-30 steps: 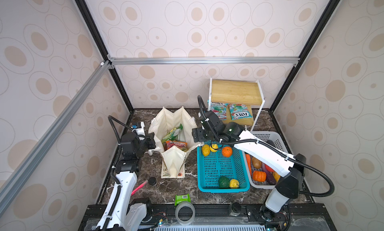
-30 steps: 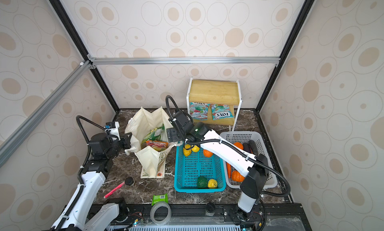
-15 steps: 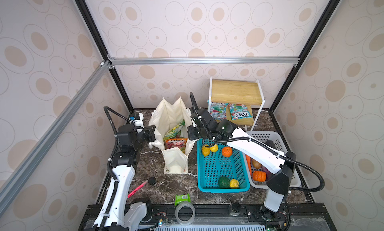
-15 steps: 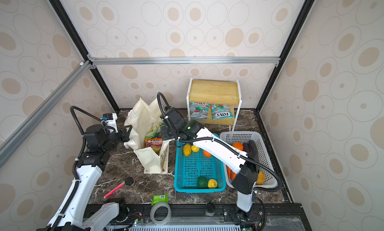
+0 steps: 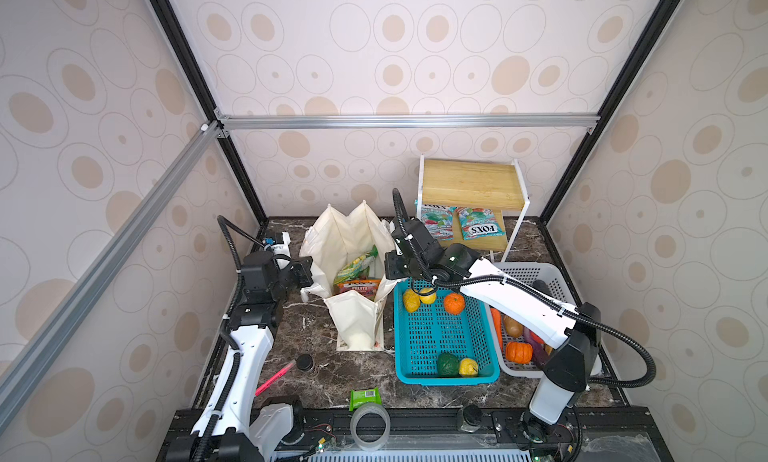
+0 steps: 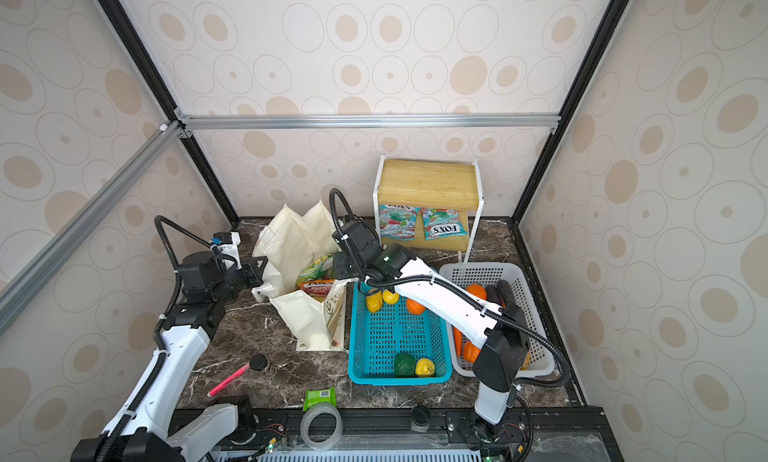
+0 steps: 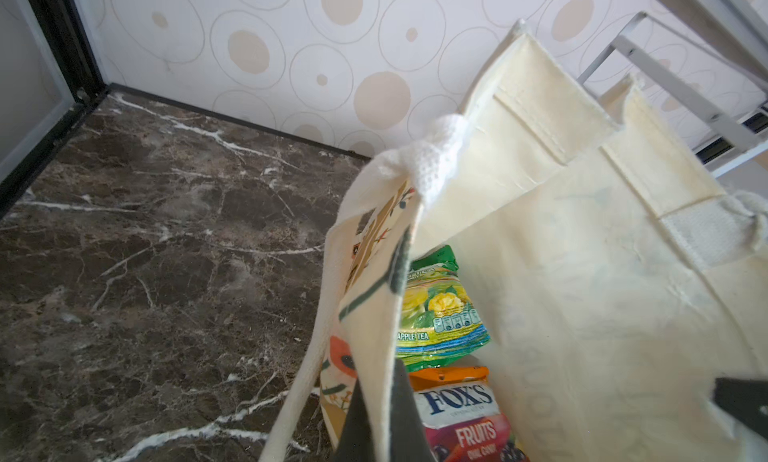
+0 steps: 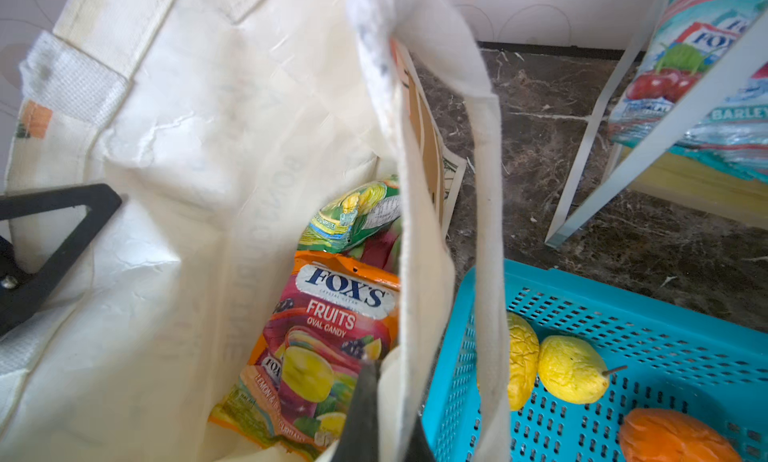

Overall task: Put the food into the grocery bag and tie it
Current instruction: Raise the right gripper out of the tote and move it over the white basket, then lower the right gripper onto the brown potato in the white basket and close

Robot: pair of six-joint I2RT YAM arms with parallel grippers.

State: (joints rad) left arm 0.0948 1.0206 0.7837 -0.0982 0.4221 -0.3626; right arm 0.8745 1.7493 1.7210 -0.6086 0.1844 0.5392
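Observation:
The cream grocery bag [image 5: 353, 235] [image 6: 291, 239] stands with its mouth wide between my two grippers. My left gripper [image 5: 308, 273] [image 7: 376, 422] is shut on the bag's left wall. My right gripper [image 5: 392, 268] [image 8: 386, 422] is shut on the right wall, next to a hanging handle [image 8: 490, 231]. Food lies inside the bag: a green packet [image 7: 440, 314] [image 8: 357, 214] and an orange FOX'S packet [image 7: 457, 410] [image 8: 332, 335]. Two lemons [image 5: 417, 298] [image 8: 569, 368] and an orange fruit [image 5: 453, 304] lie in the blue basket [image 5: 446, 377].
A white basket [image 5: 557, 273] at the right holds a carrot, a potato [image 5: 513, 325] and other toy vegetables. A wooden shelf [image 5: 469, 181] with two packets stands at the back. A pink marker [image 5: 274, 377], a green packet [image 5: 365, 397] and a tape roll [image 5: 370, 426] lie near the front.
My right gripper has shut on the bag's right wall. The bag now stands more upright and wider.

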